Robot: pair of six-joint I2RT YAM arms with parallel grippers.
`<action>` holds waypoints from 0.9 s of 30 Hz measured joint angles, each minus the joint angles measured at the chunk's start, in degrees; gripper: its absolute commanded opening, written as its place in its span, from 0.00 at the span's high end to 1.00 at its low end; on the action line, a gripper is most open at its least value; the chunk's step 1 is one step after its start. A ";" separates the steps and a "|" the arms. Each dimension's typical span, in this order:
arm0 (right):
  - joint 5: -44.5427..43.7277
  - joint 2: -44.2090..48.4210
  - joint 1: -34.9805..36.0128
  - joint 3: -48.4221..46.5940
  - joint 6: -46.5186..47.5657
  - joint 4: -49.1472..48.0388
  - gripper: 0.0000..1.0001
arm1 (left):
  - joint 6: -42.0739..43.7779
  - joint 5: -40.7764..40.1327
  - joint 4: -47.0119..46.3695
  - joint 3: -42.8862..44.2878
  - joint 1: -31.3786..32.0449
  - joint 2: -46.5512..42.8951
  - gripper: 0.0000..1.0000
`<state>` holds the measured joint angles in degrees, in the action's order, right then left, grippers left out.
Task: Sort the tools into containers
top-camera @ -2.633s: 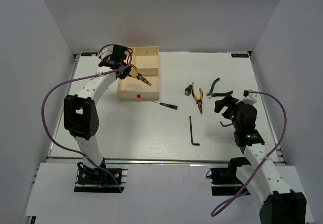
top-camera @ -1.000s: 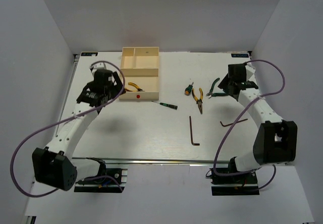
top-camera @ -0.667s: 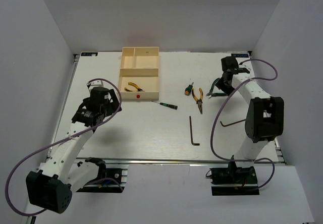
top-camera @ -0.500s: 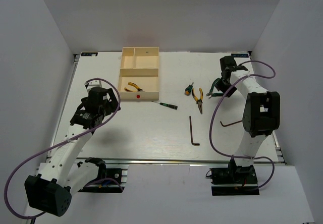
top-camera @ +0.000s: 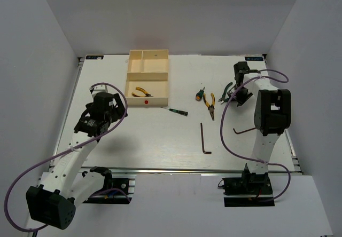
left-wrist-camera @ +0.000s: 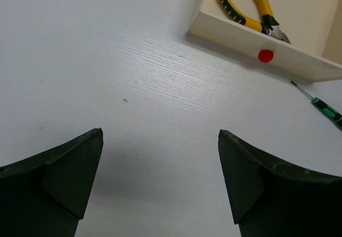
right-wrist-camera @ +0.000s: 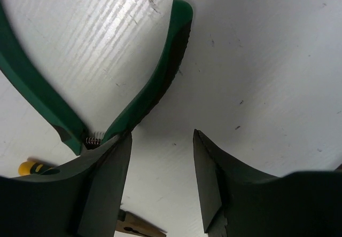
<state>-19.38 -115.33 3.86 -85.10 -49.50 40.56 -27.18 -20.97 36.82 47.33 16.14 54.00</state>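
The cream tray stands at the back left, with yellow-handled pliers in its near compartment. On the table lie a thin green screwdriver, a stubby screwdriver, a second pair of yellow pliers, green-handled pliers and two hex keys. My right gripper hangs low over the green pliers. It is open, one finger over the pivot and bare table between the fingers. My left gripper is open, left of the tray.
The left wrist view shows the tray's near rim with its red dot, the yellow pliers inside and the thin screwdriver at the right edge. White walls close in the table on three sides.
My left arm has drawn back from the tray, leaving the yellow pliers in it. My right arm came down over the green pliers, jaws slightly narrower.
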 measured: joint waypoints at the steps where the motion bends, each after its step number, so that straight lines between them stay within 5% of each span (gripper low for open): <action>1: 0.33 -0.02 -0.13 -0.26 0.04 0.09 0.44 | 0.00 0.00 0.00 0.00 0.00 -0.11 0.02; 27: 2.80 -1.49 -2.51 -2.86 -1.99 -2.78 0.44 | 0.00 0.20 -0.04 -0.02 0.00 -0.22 0.02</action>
<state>-16.58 -116.81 1.34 -87.96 -51.48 37.78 -27.18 -20.78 36.77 47.31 16.14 53.78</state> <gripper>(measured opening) 0.565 0.981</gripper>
